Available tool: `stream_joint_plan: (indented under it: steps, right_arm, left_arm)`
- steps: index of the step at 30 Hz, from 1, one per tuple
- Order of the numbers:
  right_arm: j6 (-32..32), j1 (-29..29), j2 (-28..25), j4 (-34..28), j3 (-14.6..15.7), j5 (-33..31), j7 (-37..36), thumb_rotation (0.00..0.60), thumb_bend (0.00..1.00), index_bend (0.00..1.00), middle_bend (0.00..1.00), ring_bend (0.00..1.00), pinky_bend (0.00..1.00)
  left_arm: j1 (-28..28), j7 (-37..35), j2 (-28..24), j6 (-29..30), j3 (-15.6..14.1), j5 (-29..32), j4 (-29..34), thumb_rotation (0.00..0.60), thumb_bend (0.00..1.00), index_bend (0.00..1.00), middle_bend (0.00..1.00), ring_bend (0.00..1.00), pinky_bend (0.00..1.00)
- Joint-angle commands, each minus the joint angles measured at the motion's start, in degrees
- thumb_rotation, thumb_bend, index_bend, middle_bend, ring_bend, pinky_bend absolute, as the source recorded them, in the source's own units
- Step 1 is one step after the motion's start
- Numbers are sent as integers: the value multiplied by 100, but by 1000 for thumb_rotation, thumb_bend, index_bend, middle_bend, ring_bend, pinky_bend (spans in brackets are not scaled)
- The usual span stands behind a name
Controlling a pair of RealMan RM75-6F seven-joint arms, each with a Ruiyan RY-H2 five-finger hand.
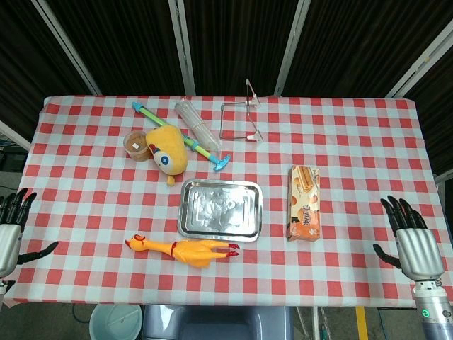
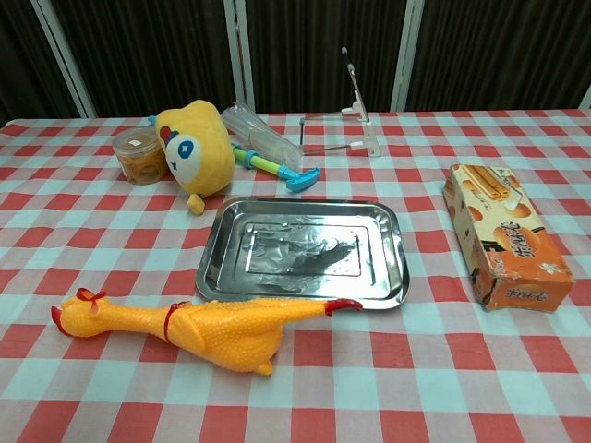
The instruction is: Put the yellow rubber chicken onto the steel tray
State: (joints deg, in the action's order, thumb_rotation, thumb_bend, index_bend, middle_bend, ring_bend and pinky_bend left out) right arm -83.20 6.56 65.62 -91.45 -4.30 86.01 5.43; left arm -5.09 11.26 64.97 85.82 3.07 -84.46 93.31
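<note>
A yellow rubber chicken [image 1: 185, 249] [image 2: 201, 327] lies on its side on the checked cloth, head to the left, red feet to the right. Just behind it sits the steel tray [image 1: 220, 231] [image 2: 397, 268], with nothing in it. My left hand [image 1: 10, 230] hangs at the table's left edge, fingers spread and holding nothing. At the right edge my right hand [image 1: 412, 244] is likewise open with fingers apart. Both hands are far from the chicken and appear only in the head view.
An orange biscuit box [image 1: 304, 202] [image 2: 503, 236] lies right of the tray. Behind the tray are a yellow plush toy [image 1: 168, 149] [image 2: 192, 148], a small jar [image 1: 136, 145] [image 2: 138, 154], a green-blue water squirter [image 1: 185, 138] [image 2: 277, 168], a clear tube and a wire stand [image 1: 241, 120].
</note>
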Motion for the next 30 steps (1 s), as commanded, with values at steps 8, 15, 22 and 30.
stream_joint_plan:
  steps: [8, 15, 22, 30]
  right_arm:
    - [-13, 21, -2, 12, 8, 55, -57, 600, 260, 0, 61, 34, 164]
    - [-157, -41, -4, 65, 34, 139, -171, 600, 260, 0, 61, 34, 163]
    - [-245, -101, -33, 76, 89, 220, -238, 600, 260, 0, 61, 34, 164]
    - [-308, -124, -37, 80, 115, 305, -305, 600, 261, 0, 61, 34, 163]
  left_arm:
    - [75, -35, 13, 134, -21, -29, -9, 600, 31, 8, 6, 0, 0]
    - [101, -100, 20, 209, -58, -152, -36, 600, 31, 38, 39, 2, 0]
    - [15, -221, 24, 182, -33, -289, -57, 600, 31, 136, 176, 124, 114]
    - [-455, -362, 209, -283, -184, -961, -287, 600, 32, 314, 386, 327, 398]
